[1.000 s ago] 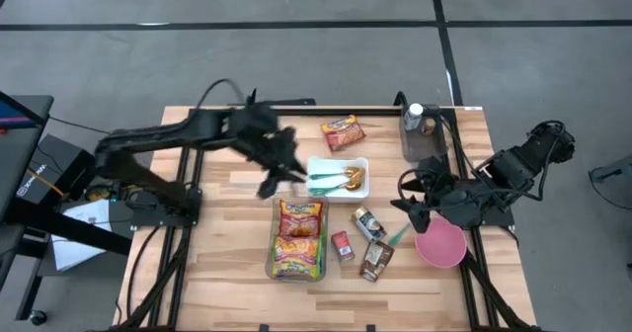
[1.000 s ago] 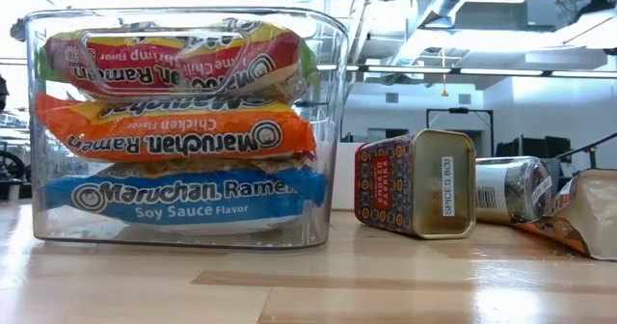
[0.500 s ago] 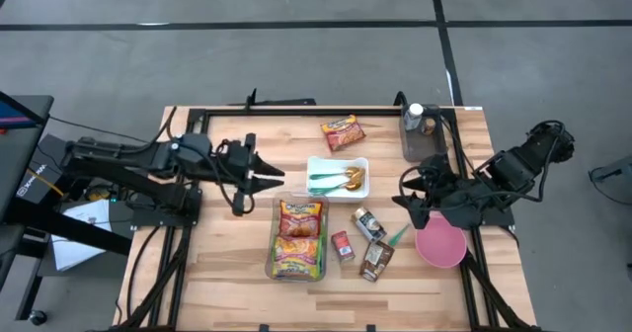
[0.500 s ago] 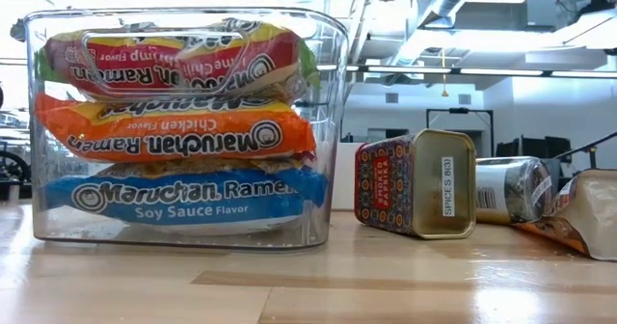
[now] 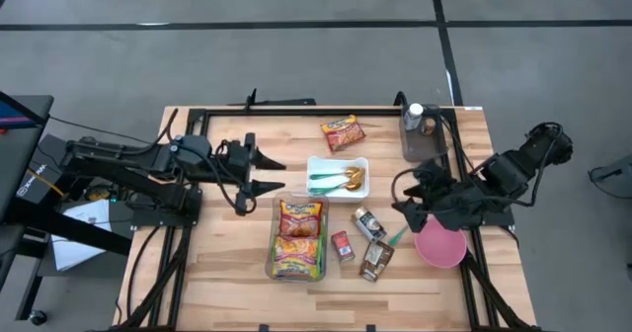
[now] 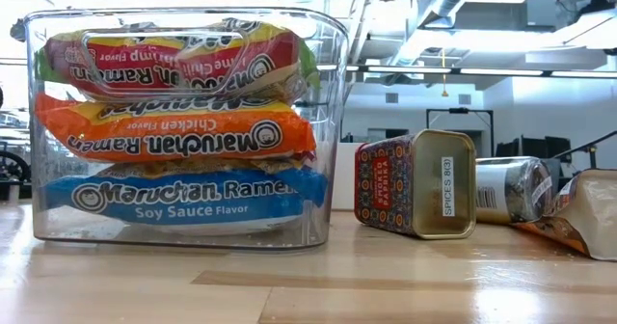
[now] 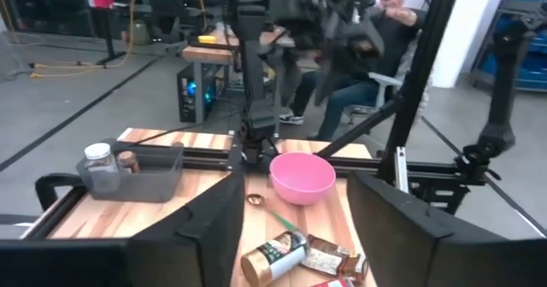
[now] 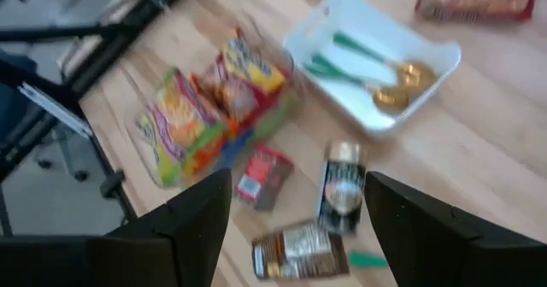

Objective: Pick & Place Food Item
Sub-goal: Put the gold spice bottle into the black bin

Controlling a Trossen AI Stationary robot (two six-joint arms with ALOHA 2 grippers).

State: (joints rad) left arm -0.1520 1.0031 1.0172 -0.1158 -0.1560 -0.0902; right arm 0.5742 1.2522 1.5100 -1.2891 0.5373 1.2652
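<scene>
Clear plastic bin (image 6: 183,131): nearest the low camera; holds noodle packets, three stacked flat at the near end with at least one more behind them, the red one (image 6: 178,59) on top, the orange one (image 6: 178,131) in the middle and the blue one (image 6: 183,194) at the bottom. Judged as the part of the task already done.
Spice tin (image 6: 416,184): lies on its side on the wooden table (image 6: 318,285), just beside the bin; not yet placed.
Jar (image 6: 511,189): on its side beyond the tin, with a brown pouch (image 6: 583,213) next to it; both loose on the table.
White tray (image 5: 338,177): past the bin in the high view; holds green-handled spoons (image 5: 336,181).
Snack packet (image 5: 343,132): lies alone at the far side of the table, well apart from the bin; a likely remaining item, though the task names no single item.
Pink bowl (image 5: 440,244): empty, at the right side near the loose items.
Left gripper (image 5: 272,172): hangs over the table just beside the bin's far end; fingers spread, nothing between them.
Right gripper (image 5: 407,202): hovers near the jar and the bowl; fingers apart, carrying nothing.
Grey box (image 5: 420,134): far right corner; holds two small bottles.
Progress: judged partly done; several loose items remain and no item is in hand.
</scene>
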